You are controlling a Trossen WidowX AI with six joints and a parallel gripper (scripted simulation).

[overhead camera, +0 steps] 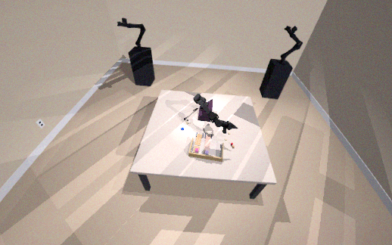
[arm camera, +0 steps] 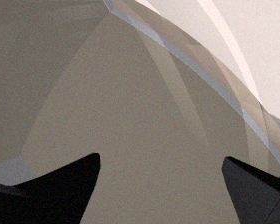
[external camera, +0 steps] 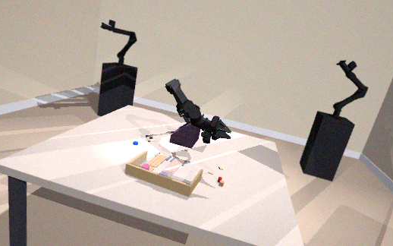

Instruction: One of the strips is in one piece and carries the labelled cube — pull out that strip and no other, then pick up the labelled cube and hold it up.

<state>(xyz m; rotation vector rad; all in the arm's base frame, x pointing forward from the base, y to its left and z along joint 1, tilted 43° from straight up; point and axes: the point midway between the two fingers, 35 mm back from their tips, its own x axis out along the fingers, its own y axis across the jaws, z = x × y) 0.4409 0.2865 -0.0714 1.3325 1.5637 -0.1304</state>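
A shallow wooden tray (overhead camera: 205,156) (external camera: 156,179) lies near the table's front middle. It holds several strips side by side: an orange one (external camera: 156,160), a pink one (external camera: 174,167) and a pale grey one (external camera: 187,174). A magenta cube (external camera: 145,166) and a purple cube (external camera: 164,173) sit on the strips near the front wall; I cannot read any label. My gripper (overhead camera: 232,126) (external camera: 222,133) (arm camera: 164,163) is open and empty. It is held well above the table behind and to the right of the tray, apart from it.
The arm's dark purple base box (external camera: 184,137) stands behind the tray. A small red cube (overhead camera: 232,144) (external camera: 219,179) lies right of the tray and a blue piece (overhead camera: 182,128) (external camera: 135,143) to its left. Two black pedestals (external camera: 116,93) (external camera: 327,144) with arms stand beyond the table.
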